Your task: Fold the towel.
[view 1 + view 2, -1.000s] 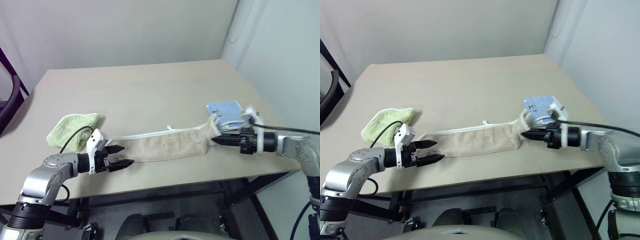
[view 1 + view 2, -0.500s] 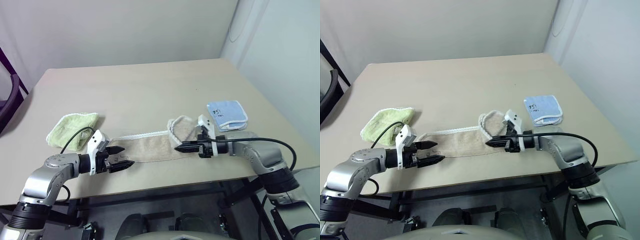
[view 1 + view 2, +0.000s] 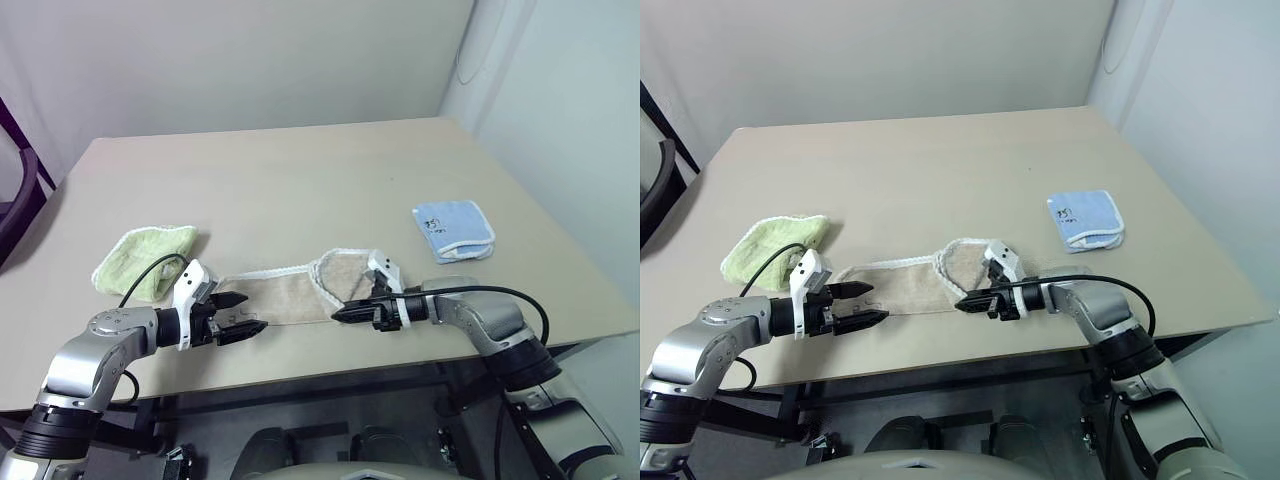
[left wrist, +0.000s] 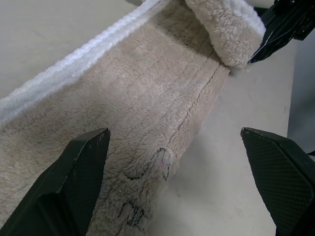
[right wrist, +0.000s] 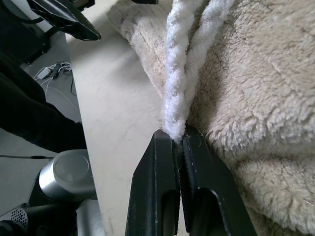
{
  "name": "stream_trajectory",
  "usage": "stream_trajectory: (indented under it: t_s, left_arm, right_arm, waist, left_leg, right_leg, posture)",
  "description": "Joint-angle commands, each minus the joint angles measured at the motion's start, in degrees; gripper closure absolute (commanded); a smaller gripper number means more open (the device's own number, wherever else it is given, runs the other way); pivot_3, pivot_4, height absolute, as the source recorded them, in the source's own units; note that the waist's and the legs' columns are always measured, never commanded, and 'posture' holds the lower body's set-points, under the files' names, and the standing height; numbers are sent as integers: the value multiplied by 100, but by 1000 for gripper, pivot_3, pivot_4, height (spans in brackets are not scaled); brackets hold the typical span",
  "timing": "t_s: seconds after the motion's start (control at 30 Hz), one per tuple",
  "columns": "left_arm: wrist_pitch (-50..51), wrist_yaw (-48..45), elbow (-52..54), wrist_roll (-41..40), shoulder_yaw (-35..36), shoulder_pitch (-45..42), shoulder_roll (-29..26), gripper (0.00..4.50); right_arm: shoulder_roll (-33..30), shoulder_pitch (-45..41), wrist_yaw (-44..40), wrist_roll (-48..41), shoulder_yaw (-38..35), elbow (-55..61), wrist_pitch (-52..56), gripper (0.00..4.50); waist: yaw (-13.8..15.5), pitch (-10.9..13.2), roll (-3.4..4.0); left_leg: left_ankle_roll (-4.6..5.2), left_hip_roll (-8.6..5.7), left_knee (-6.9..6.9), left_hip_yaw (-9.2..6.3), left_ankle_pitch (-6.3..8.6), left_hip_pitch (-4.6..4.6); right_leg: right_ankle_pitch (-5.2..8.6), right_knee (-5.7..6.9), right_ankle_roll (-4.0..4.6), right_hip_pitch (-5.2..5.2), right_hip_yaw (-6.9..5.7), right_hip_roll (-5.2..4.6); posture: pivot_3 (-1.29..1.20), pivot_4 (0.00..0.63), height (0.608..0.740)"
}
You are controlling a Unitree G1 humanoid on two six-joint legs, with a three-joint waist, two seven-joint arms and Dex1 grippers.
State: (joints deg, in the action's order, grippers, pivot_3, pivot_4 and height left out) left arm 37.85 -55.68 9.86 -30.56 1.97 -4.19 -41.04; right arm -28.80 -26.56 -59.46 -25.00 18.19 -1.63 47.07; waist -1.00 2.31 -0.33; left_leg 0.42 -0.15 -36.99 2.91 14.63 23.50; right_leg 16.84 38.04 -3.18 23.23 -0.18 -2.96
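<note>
The towel (image 3: 290,297) is a long beige strip with white cord edging, lying near the table's front edge. Its right end is lifted and curled back over the strip toward the left. My right gripper (image 3: 337,315) is shut on the white edging (image 5: 178,73) of that lifted end, pointing left just above the table. My left gripper (image 3: 255,311) stands open at the towel's left end, one finger (image 4: 74,182) over the cloth and the other finger (image 4: 280,172) past its edge. Small dark marks (image 4: 147,191) show on the towel between them.
A light-green folded towel (image 3: 147,258) lies at the left, behind my left arm. A light-blue cloth (image 3: 453,229) lies at the right. The table's front edge (image 3: 330,362) runs close below both grippers. A dark chair (image 3: 15,200) stands off the left side.
My right gripper has swept left and down with the towel's right end, folding it back over the strip. The left gripper has stayed still and open.
</note>
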Motion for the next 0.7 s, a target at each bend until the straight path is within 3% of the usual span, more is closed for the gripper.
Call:
stream_trajectory:
  t_s: [0.03, 0.1, 0.23, 0.4, 0.53, 0.7]
  left_arm:
    - [-61, 32, 176, -45, 187, -37, -56, 0]
    - [-67, 42, 175, -42, 188, -16, -57, 0]
    - [-72, 74, 191, -52, 179, 3, -39, 0]
    - [-78, 98, 168, -93, 218, -35, -11, 0]
    - [11, 131, 154, -345, 509, -201, 28, 0]
    - [192, 39, 157, -645, 833, -287, -69, 0]
  right_arm:
    - [113, -239, -13, 34, -54, -59, -88, 4465]
    - [138, -279, -23, 71, -56, -99, -103, 4465]
    - [159, -343, -83, 144, -23, -160, -138, 3436]
    - [127, -299, -160, 318, 49, -127, -393, 1707]
    - [26, -279, -379, -482, -855, 343, -252, 357]
    - [-192, -302, -428, -1075, -1517, 653, 25, 357]
  waist:
    - [-1, 0, 0]
    - [2, 0, 0]
    - [4, 0, 0]
    - [2, 0, 0]
    - [13, 0, 1]
    - [21, -1, -1]
  left_leg:
    - [0, 0, 0, 0, 0, 0]
    - [0, 0, 0, 0, 0, 0]
    - [0, 0, 0, 0, 0, 0]
    - [0, 0, 0, 1, 0, 0]
    - [0, 0, -1, 1, 0, 0]
    - [0, 0, -1, 0, 0, 0]
  right_leg:
    - [0, 0, 0, 0, 0, 0]
    - [0, 0, 0, 0, 0, 0]
    - [0, 0, 0, 0, 0, 0]
    - [0, 0, 0, 0, 0, 0]
    - [-1, 1, 0, 0, 0, 0]
    - [-1, 0, -1, -3, -2, 0]
  posture:
    - [0, 0, 740]
    - [0, 0, 740]
    - [0, 0, 740]
    - [0, 0, 740]
    - [0, 0, 740]
    - [0, 0, 740]
